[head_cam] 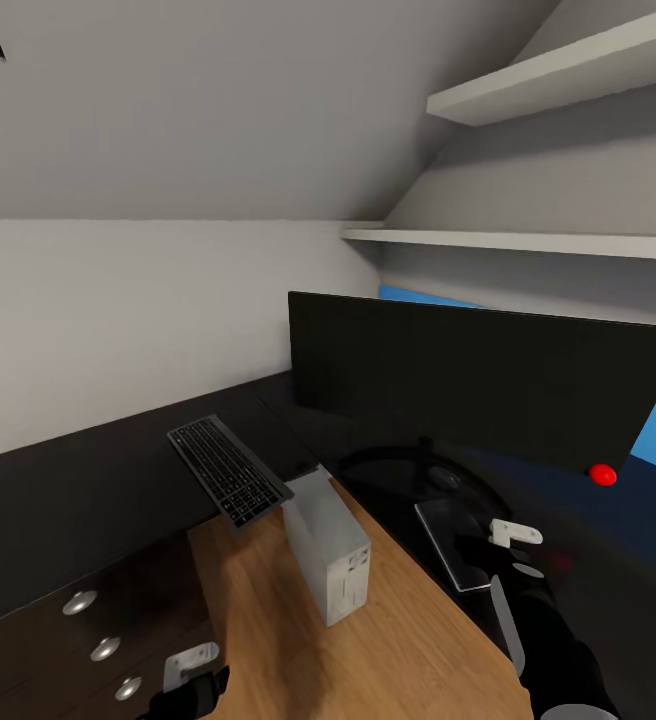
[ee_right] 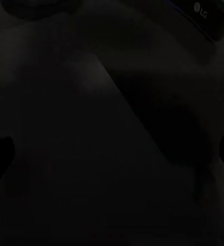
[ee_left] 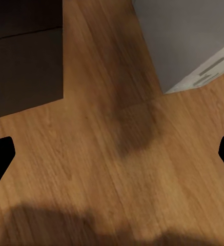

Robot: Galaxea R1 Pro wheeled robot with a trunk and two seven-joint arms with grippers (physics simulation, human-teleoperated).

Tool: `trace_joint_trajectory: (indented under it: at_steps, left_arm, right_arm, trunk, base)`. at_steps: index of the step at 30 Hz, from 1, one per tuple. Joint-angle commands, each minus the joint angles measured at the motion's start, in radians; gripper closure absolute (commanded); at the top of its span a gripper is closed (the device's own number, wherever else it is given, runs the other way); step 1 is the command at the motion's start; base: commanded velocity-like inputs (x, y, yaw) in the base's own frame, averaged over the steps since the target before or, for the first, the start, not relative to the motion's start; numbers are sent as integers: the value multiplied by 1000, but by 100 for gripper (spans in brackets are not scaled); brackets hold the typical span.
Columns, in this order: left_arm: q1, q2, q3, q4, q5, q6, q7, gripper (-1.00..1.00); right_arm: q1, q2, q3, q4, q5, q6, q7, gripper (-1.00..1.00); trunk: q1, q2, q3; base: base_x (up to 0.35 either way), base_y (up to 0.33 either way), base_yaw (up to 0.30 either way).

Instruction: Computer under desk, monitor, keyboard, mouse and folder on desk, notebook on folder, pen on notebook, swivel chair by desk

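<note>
Bedroom worktop (head_cam: pixel 78 480): keyboard, computer, monitor.
Keyboard (head_cam: pixel 228 468) on worktop; computer (head_cam: pixel 330 545) on floor (ee_left: pixel 112 154) below edge; monitor (head_cam: pixel 478 375) upright, notebook (head_cam: pixel 453 540) before it. Left tool (ee_left: pixel 112 148) spread over floor; right tool (ee_right: pixel 112 148) spread over dark worktop.

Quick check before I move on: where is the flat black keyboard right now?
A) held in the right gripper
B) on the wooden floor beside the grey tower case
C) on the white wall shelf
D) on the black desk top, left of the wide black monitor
D: in the head view the flat black keyboard lies on the black desk top, left of the wide black monitor, with one corner overhanging the desk edge above the light grey tower case.
</note>
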Motion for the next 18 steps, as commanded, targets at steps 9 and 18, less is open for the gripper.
trace_joint_trajectory:
  at_steps: [9,18]
  left_arm:
    - [-1,2,-6,13,10,1,4,-100]
    - [-1,2,-6,16,9,1,4,-100]
  right_arm:
    - [0,1,-2,40,6,6,1,-100]
    - [0,1,-2,40,6,6,1,-100]
  trunk:
    - [0,0,-1]
    - [0,0,-1]
  base:
    - [-54,0,0]
    - [-177,0,0]
